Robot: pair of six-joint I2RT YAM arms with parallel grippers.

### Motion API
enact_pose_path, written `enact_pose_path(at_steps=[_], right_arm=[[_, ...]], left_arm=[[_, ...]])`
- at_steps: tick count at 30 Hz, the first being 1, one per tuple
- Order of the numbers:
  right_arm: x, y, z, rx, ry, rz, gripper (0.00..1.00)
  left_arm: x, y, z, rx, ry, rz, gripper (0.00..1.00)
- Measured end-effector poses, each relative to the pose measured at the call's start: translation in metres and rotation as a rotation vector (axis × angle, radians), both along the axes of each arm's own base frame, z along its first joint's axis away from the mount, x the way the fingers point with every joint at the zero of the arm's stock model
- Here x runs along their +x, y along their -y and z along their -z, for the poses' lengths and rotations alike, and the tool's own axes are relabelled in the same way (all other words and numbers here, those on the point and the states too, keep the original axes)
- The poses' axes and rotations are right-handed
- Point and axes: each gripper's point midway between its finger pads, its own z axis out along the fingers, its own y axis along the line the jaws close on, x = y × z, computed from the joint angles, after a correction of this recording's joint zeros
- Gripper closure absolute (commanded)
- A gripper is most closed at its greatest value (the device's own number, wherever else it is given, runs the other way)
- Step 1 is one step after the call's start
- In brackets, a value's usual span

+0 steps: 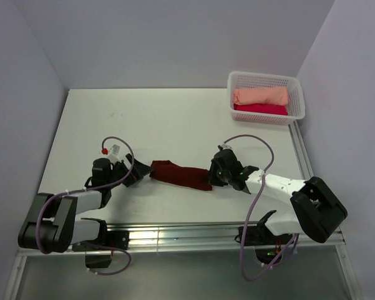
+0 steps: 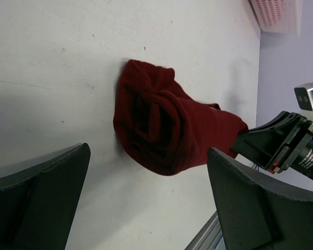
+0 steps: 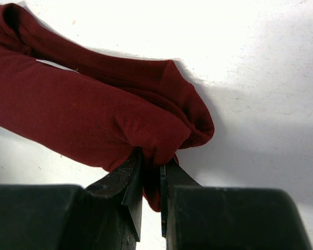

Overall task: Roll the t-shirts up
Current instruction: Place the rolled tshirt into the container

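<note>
the maroon t-shirt (image 1: pixel 180 175) lies rolled into a long, loose bundle on the white surface (image 1: pixel 175 119), running left to right in the near half, between my two arms. its left end is a bunched swirl of folds; its right end tapers to a rounded fold.

my right hand (image 3: pixel 151 166) is clamped on that right end, the two fingers nearly together with a pinch of maroon cloth between them. my left hand (image 1: pixel 132 172) sits just beside the roll's left end with its fingers spread wide apart, holding nothing; from the left wrist view the bundle lies ahead of the gap, and i cannot tell whether either finger touches cloth.

beyond the roll there is bare surface toward the back wall and the left wall. the near edge, with its metal rail (image 1: pixel 187 232), runs close behind both hands. at the far right corner stands a white mesh basket (image 1: pixel 297 94), well apart from the roll, holding a peach t-shirt (image 1: pixel 260 96) rolled at the back and a crimson-pink t-shirt (image 1: pixel 260 109) in front of it. the basket sits beside the rail along the surface's right edge.
</note>
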Motion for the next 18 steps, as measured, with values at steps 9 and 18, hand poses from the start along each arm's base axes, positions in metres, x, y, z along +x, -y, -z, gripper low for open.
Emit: enact_pose_path(at_steps=[9, 18], right_arm=[[0.001, -0.001, 0.000, -0.005, 0.000, -0.007, 1.00], [0.002, -0.003, 0.000, -0.002, -0.002, -0.015, 1.00]], left_arm=[[0.015, 0.008, 0.006, -0.005, -0.016, 0.027, 0.01], [0.027, 0.021, 0.007, 0.001, 0.000, 0.051, 0.04]])
